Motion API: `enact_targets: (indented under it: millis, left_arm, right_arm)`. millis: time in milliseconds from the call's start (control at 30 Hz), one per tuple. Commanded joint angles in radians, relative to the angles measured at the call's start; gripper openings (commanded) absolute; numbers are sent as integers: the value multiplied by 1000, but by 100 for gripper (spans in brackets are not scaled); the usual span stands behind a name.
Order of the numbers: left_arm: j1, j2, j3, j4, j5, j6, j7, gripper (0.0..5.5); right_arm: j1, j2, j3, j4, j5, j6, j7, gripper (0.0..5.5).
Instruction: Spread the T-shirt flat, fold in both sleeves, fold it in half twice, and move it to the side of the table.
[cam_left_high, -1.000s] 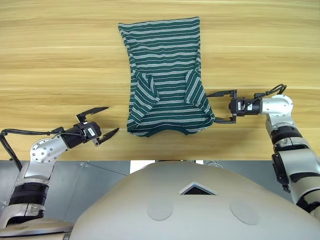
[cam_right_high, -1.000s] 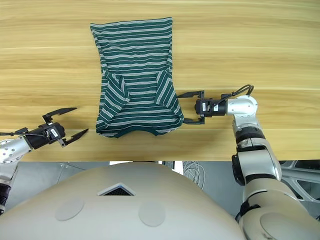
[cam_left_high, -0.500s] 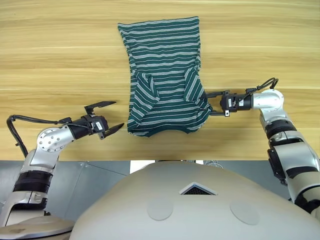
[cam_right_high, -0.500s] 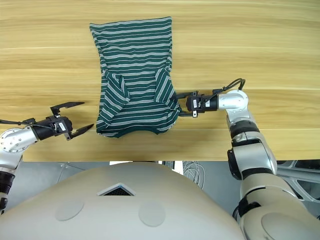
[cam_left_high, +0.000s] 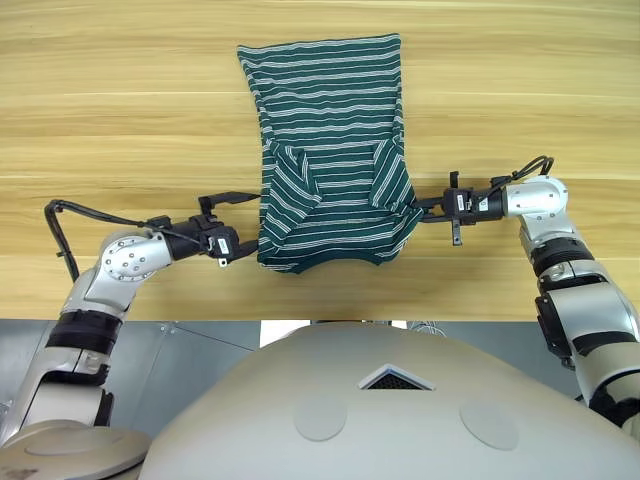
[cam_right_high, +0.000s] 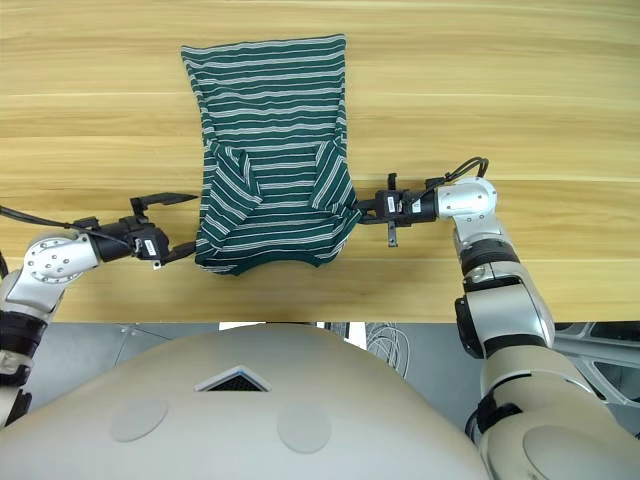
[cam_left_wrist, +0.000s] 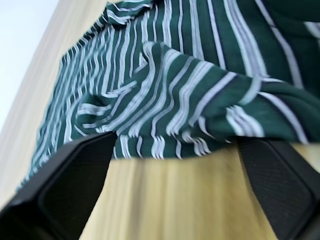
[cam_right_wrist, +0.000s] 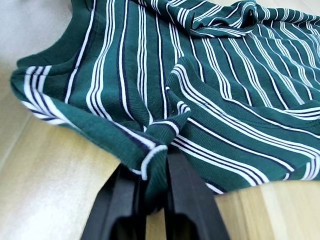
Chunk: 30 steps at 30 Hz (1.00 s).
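Note:
A dark green T-shirt (cam_left_high: 330, 130) with white stripes lies on the wooden table (cam_left_high: 120, 100), both sleeves folded onto its body and the collar end nearest me. My right gripper (cam_left_high: 418, 207) is shut on the shirt's near right corner; in the right wrist view its fingers (cam_right_wrist: 182, 192) pinch a bunched fold of striped fabric (cam_right_wrist: 155, 145). My left gripper (cam_left_high: 248, 228) stands open at the shirt's near left edge, low over the table. In the left wrist view its two fingers (cam_left_wrist: 70, 185) spread wide with the shirt's side edge just ahead of them.
Bare wood stretches to both sides of the shirt and beyond its far hem (cam_left_high: 320, 45). The table's front edge (cam_left_high: 150, 320) runs just behind both grippers.
My left gripper slid right, up to the shirt's left edge, still open. My right gripper closed on the near right corner and bunched the fabric there.

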Motion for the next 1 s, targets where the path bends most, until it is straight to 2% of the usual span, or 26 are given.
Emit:
enact_targets:
  millis: [33, 267, 467, 533, 800, 1000]
  left_arm:
    - [-64, -40, -72, 125, 103, -5, 21, 432]
    - [-69, -57, -170, 203, 92, -84, 6, 432]
    - [-51, -45, -246, 218, 26, -124, -52, 333]
    - [-50, -38, -263, 219, -3, -123, -73, 283]
    - [-72, -39, -284, 260, -18, -123, -80, 130]
    - [-75, -12, -287, 258, -71, -127, -127, 39]
  right_arm:
    - [30, -3, 15, 9, -34, 14, 14, 26]
    - [29, 2, 11, 0, -29, 13, 14, 26]
    - [29, 1, 6, -7, -25, 6, 10, 26]
    - [29, 1, 3, -8, -23, 3, 7, 26]
    - [35, 1, -3, -19, -9, 1, 19, 26]
    - [54, -27, -8, -61, 23, 35, 78, 26]
